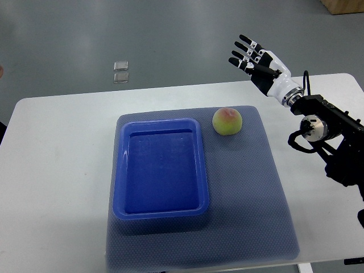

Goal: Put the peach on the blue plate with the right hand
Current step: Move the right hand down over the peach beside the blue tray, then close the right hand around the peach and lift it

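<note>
A yellow-green peach (227,121) with a pink blush sits on the grey mat, just right of the far right corner of the blue plate (161,210). The plate is a deep rectangular blue tray with nothing in it. My right hand (254,60) is raised beyond the table's far edge, up and to the right of the peach, with its fingers spread and holding nothing. Its arm comes in from the right edge. The left arm does not show.
A grey textured mat (250,187) lies under the tray and peach on the white table (57,170). Two small clear squares (120,72) lie on the floor beyond the table. A brown box corner (344,5) shows at top right.
</note>
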